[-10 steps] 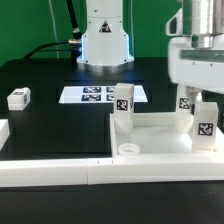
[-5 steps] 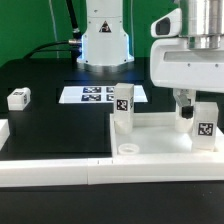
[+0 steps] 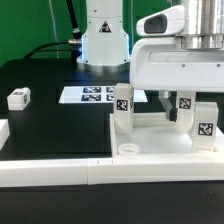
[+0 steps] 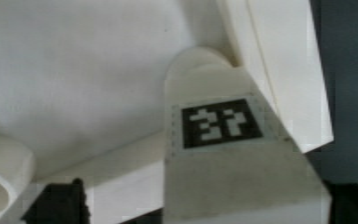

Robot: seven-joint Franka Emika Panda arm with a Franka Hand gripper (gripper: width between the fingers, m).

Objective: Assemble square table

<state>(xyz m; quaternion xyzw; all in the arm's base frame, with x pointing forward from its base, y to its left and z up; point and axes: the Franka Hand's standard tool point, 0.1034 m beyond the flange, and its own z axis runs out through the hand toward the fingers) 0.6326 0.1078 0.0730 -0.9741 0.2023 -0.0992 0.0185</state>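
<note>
The square table top (image 3: 150,142) is a white tray with a raised rim, lying at the exterior view's right. Three tagged white legs stand upright in it: one at the back-left corner (image 3: 122,101), one at the back right (image 3: 186,104), and one at the right (image 3: 206,127). An empty round socket (image 3: 128,150) shows at the front. My gripper (image 3: 172,108) hangs low over the tray beside the back right leg. In the wrist view a tagged leg (image 4: 229,150) stands between my gripper's (image 4: 208,205) spread dark fingers (image 4: 60,200), with a gap at one side. It holds nothing.
A loose tagged leg (image 3: 18,97) lies on the black table at the exterior view's left. The marker board (image 3: 92,95) lies behind the tray. Long white border rails (image 3: 60,172) run along the front. The robot base (image 3: 104,40) stands at the back.
My hand has moved slightly toward the exterior view's left, and now covers less of the back right leg. The legs and the tray have not moved.
</note>
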